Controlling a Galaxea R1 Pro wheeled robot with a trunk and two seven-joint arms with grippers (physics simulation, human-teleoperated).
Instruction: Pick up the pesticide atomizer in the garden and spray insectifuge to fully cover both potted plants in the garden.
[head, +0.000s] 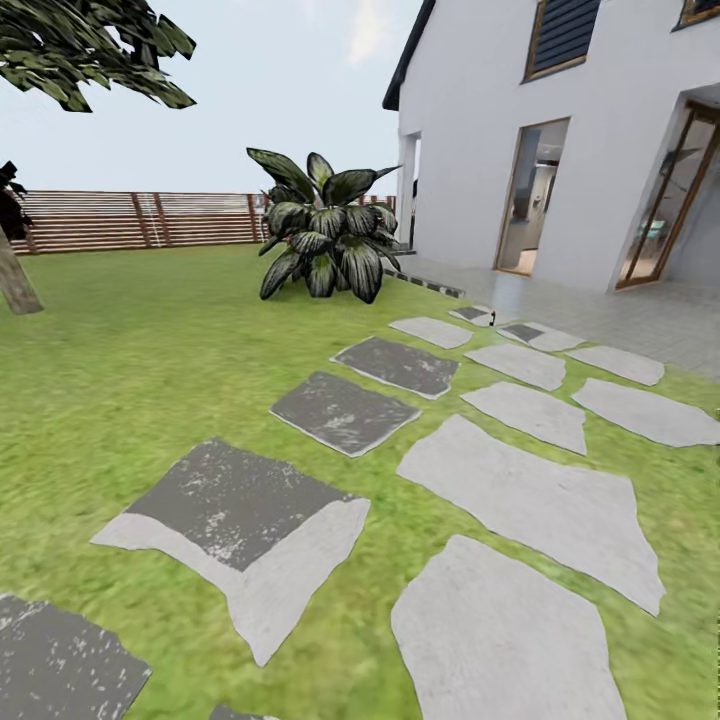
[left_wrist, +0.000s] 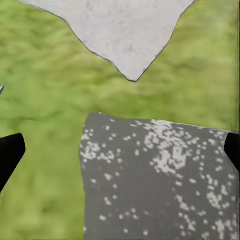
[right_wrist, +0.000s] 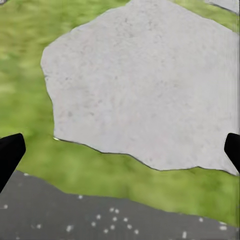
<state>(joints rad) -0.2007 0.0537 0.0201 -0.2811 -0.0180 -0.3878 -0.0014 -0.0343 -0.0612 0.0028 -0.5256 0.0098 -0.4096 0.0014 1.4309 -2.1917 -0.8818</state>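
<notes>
I am in the garden, over lawn (head: 150, 380) crossed by stepping stones (head: 530, 500). A tiny dark upright object (head: 492, 319) stands on a far stone by the patio; it is too small to tell whether it is the pesticide atomizer. One of the potted plants is in view. My left gripper (left_wrist: 120, 155) hangs open above grass and a dark speckled stone (left_wrist: 160, 185), its black fingertips (left_wrist: 7, 155) far apart with nothing between them. My right gripper (right_wrist: 120, 155) is open too, over a pale grey stone (right_wrist: 145, 90), and holds nothing.
A big dark broad-leaved potted plant stands at the lawn's far side. Behind it runs a brown slatted fence (head: 140, 220). A tree trunk (head: 15, 280) stands at the left. The white house (head: 560, 140) and its grey patio (head: 620, 315) lie to the right.
</notes>
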